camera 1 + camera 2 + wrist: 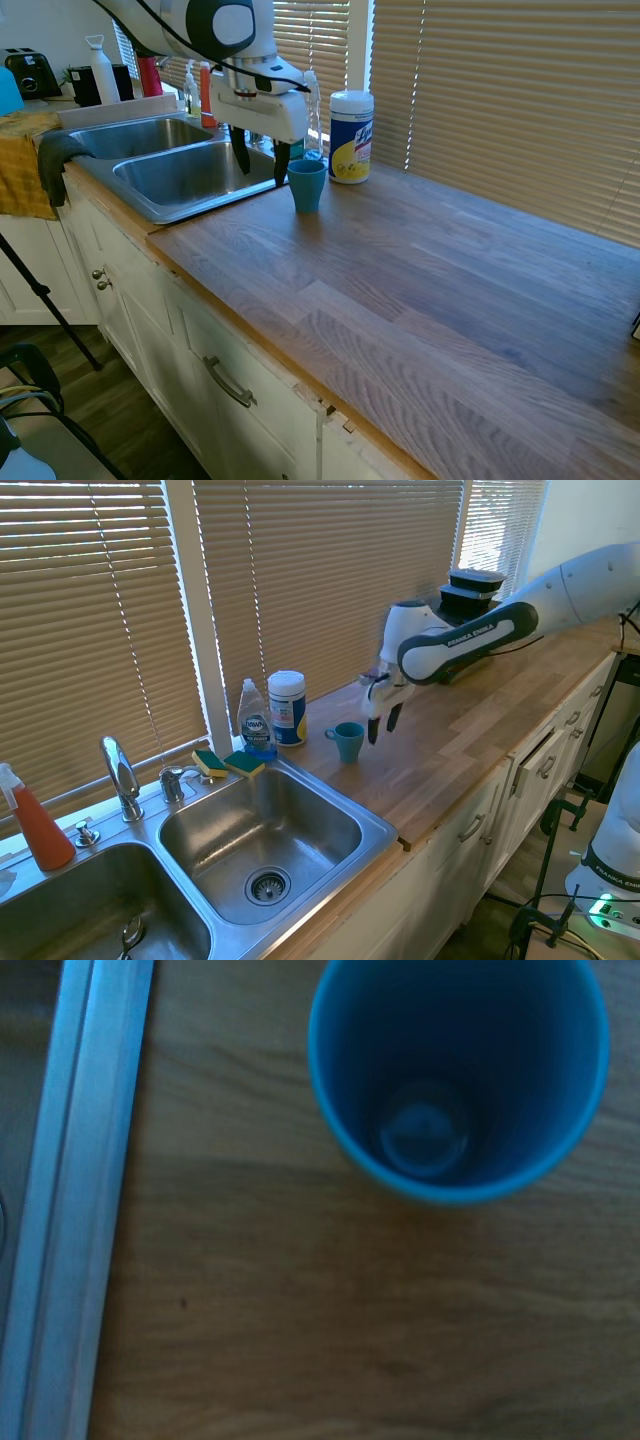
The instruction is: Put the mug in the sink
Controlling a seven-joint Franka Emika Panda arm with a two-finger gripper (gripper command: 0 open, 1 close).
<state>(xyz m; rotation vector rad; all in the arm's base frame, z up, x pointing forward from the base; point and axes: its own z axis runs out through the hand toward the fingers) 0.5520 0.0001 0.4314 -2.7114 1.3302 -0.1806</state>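
Note:
The teal-blue mug point(306, 185) stands upright on the wooden counter, close to the sink's rim point(150, 212). It sits in front of the wipes canister and shows as the mug point(349, 740) in the second exterior view. My gripper point(261, 165) hangs open right beside it, fingertips near rim height, nothing between them. From the other side the gripper point(382, 728) is just off the mug's counter-front side, not touching it. The wrist view looks down into the empty mug point(460, 1070), with the sink's steel rim point(80, 1160) along one edge.
A white-and-yellow wipes canister point(351, 137) and a clear soap bottle point(312, 115) stand behind the mug by the blinds. Sponges point(228, 763) and the faucet point(120, 775) line the sink's back edge. A yellow towel point(25, 160) drapes the sink's far end.

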